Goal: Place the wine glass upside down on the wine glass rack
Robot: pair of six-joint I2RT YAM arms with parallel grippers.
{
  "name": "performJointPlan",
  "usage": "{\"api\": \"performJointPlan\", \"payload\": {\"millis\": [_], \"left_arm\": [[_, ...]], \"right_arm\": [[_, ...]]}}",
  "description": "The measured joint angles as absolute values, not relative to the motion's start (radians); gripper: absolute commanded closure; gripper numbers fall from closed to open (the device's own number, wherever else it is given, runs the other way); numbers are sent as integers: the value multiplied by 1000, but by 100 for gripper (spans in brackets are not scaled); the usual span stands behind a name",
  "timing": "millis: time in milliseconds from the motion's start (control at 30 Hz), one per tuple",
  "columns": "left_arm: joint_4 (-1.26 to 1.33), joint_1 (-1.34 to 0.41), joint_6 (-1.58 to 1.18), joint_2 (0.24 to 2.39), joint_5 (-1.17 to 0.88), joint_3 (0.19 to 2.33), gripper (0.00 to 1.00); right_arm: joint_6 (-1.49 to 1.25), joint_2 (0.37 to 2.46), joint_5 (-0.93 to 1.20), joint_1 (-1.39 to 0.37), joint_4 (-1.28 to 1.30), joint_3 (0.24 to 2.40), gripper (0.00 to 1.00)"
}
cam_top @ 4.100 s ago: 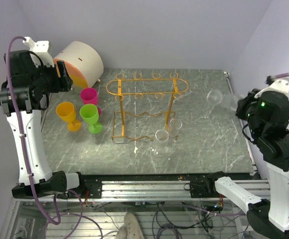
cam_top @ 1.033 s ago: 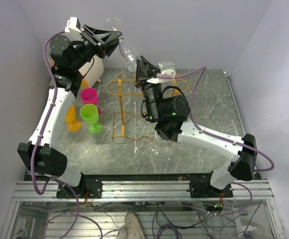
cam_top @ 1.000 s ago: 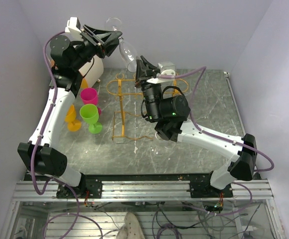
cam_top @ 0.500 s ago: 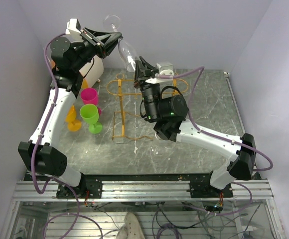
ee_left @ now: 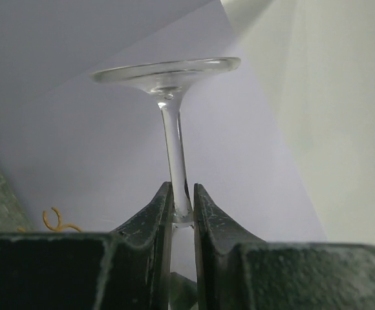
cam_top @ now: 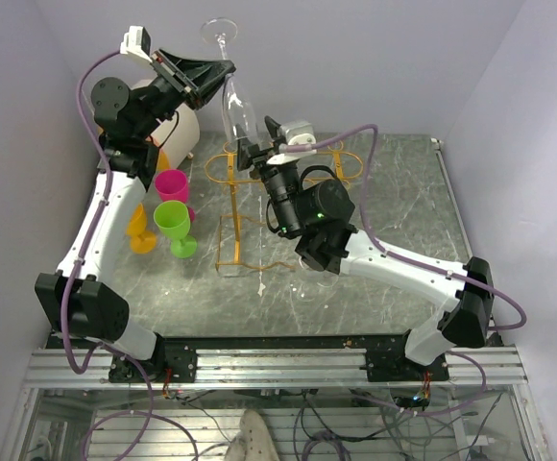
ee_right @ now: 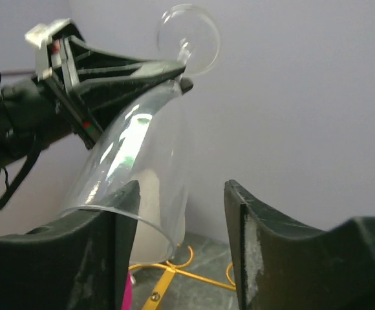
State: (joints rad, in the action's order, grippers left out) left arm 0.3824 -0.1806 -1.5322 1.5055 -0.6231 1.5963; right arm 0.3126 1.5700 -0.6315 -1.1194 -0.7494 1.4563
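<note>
Now that the right gripper (ee_right: 181,194) has just let go and stands open, the left gripper (ee_left: 182,194) alone pinches the glass (cam_top: 237,101) by its stem, bowl down, above the rack (cam_top: 230,221) near the table's (cam_top: 403,221) back edge, ready for hanging

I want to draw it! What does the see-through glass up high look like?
The wine glass is clear and upside down: round flat foot on top, thin stem, long bowl hanging below. The left claw pinches its stem, high above the gold rack. The right claw stands open by the bowl's rim.
</note>
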Motion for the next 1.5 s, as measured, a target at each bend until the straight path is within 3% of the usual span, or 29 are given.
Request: {"api": "performJointPlan", "payload": {"millis": [233,700,967,1167,1500], "left_arm": [[342,-178,-1336,1504,-655,1655,93],[-29,-123,-692,1487,-613,1872,93],[-80,-89,-388,1503,-525,1901,93],[-31,-88,-233,1538,-466,1849,93],[162,-87,-83,1592,-497,1561,93]], "right_arm": [[297,1556,-586,-1121,-672,1436,31],[284,1367,-594,-1122,-556,1330,32],[245,1184,-643,-1122,-534,1238,33],[235,1142,-686,-1122,-476,1210,33],[198,1044,-753,-1122,-411,1132,35]]}}
